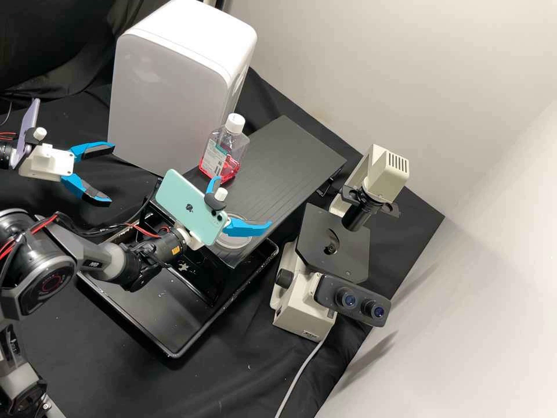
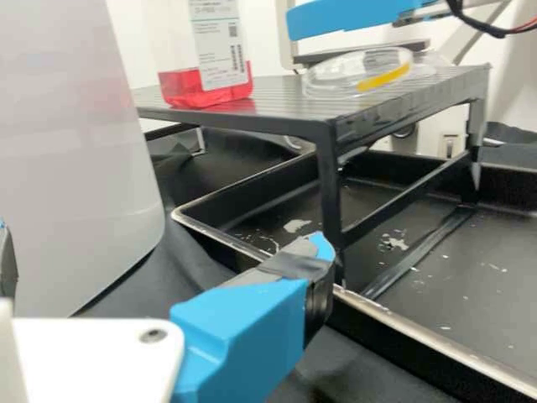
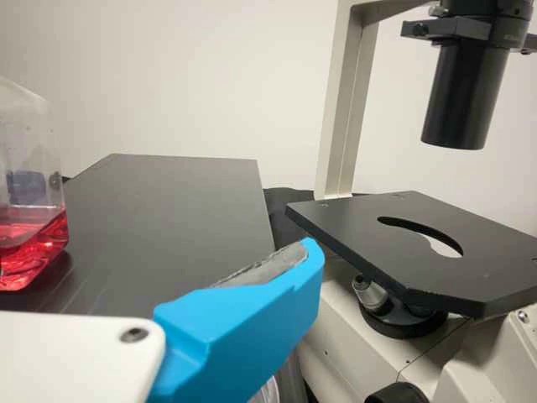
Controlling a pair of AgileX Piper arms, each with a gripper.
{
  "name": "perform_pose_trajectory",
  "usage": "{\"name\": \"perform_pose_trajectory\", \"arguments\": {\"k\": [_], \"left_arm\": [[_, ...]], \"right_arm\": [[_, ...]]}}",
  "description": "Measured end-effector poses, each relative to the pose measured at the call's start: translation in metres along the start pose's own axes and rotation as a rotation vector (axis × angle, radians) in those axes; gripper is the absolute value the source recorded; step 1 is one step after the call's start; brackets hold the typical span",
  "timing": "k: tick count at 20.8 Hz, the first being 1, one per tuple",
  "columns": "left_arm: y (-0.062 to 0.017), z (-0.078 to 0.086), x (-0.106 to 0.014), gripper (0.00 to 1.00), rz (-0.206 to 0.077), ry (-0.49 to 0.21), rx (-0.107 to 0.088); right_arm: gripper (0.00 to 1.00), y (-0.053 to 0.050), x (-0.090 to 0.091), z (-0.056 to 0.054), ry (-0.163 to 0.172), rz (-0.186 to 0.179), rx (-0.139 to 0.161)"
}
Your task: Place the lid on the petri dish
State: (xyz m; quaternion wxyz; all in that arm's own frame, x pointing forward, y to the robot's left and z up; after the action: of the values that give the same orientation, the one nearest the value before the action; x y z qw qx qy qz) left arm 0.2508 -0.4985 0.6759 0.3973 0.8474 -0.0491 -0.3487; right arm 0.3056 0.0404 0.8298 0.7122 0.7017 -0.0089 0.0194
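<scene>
- Right gripper hovers over the petri dish with its blue fingers spread wide. One finger hangs just above the clear plastic, apparently not touching and holding nothing.
- The dish sits at the near end of a raised black shelf, close to the edge, above a black tray. From the left wrist, one clear piece looks like its lid. Whether the lid is seated square, riding crooked or lying off the dish cannot be told.
- Left gripper hangs well off to the left beside a white box, fingers parted and empty.
- A bottle of red liquid stands farther back on the shelf, and a microscope stands to the right.
- Risk one: the dish lies near the shelf's lip, so a finger coming down off-centre could nudge it over the edge into the tray.
- Risk two: smooth clear plastic offers little grip, and if the fingers close unevenly the lid may tip and land on the rim at a slant.
- Risk three: a wide swing toward the far side could clip the bottle, while one to the right could meet the microscope stage.
</scene>
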Motion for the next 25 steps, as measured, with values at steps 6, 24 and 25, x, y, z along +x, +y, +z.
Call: {"name": "perform_pose_trajectory", "arguments": {"k": [6, 24, 25], "left_arm": [[-0.0018, 0.003, -0.001, 1.0, -0.008, -0.012, 0.001], [-0.003, 0.004, -0.002, 1.0, -0.014, -0.015, 0.0], [-0.003, 0.004, -0.002, 1.0, -0.014, -0.015, 0.0]], "right_arm": [[1.0, 0.0, 0.0, 0.0, 0.0, 0.0, 0.0], [1.0, -0.047, -0.043, -0.025, 0.128, -0.084, -0.156], [1.0, -0.05, -0.045, -0.02, 0.107, -0.094, -0.154]]}}
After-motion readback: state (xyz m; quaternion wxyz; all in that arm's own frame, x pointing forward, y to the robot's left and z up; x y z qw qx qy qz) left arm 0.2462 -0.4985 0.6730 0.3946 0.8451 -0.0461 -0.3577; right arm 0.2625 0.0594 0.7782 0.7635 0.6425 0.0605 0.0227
